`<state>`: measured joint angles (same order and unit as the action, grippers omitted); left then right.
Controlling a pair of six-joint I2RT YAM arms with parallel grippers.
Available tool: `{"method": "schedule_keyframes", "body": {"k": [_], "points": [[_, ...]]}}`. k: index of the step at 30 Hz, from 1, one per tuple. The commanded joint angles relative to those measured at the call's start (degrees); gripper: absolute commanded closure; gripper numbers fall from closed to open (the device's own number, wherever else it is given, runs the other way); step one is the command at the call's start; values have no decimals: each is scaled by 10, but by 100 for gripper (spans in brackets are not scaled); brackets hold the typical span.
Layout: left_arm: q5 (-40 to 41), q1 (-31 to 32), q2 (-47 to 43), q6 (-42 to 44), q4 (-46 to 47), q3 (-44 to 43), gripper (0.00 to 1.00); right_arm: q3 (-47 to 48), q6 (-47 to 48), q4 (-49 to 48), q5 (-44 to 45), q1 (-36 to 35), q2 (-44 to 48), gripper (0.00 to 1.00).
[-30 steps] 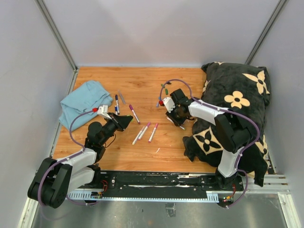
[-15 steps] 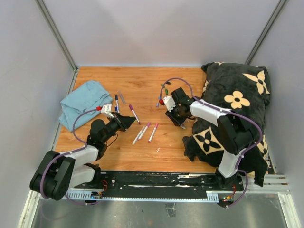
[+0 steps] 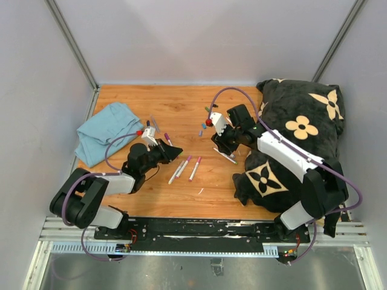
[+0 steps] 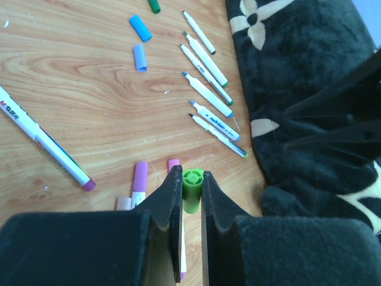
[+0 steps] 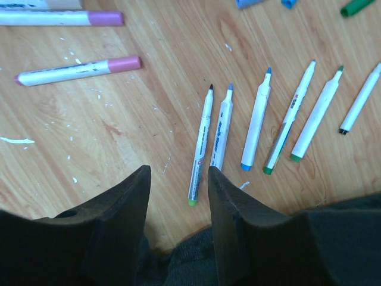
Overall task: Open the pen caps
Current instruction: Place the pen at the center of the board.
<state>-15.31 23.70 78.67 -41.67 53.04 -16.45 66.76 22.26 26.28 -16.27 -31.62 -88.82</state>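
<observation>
On the bench as I see it from my station, largest first:

1. Orange-brown wooden tabletop [image 3: 181,115], running from the arm bases to the far wall.
2. Black plush blanket with cream flower shapes [image 3: 302,127], heaped along the right edge from near to far.
3. Pale blue crumpled cloth [image 3: 106,133], on the far left of the wood.
4. Right gripper [image 5: 177,179], low over the wood just left of the blanket. The jaws are spread, with wood grain showing between them.
5. Left gripper [image 4: 191,179], left of centre and reaching toward the middle. The jaws are pressed onto a stubby green plastic cap [image 4: 192,190], which they pinch by its sides. One end of it pokes out past the fingertips.
6. Uncapped slim white pen barrels [image 5: 256,119], six in a row side by side, close to the blanket's edge. The leftmost one [image 5: 199,155] lies in line with the gap between the right jaws.
7. Capped white pens, in the middle of the table between the two grippers. One carries a pink cap [image 5: 122,63] and one a purple cap [image 5: 104,18]. My left wrist view adds a further purple-capped pen [image 4: 88,183], lying apart to the left.
8. Loose caps, on the wood at the far end of the uncapped row. I count two blue ones [image 4: 141,27] [image 4: 139,57] and a dark green one [image 4: 154,6].
</observation>
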Motion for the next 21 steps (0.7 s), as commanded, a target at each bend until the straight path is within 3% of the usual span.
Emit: {"method": "schedule_keyframes", "body": {"k": [1, 16, 21], "points": [[20, 15, 38, -6, -22, -39, 100, -14, 32, 18, -50, 7, 33, 55], [204, 83, 125, -1, -216, -185, 100, -15, 38, 24, -77, 23, 37, 54], [227, 91, 173, 3, -274, -249, 100, -16, 38, 24, -79, 24, 38, 54]]}}
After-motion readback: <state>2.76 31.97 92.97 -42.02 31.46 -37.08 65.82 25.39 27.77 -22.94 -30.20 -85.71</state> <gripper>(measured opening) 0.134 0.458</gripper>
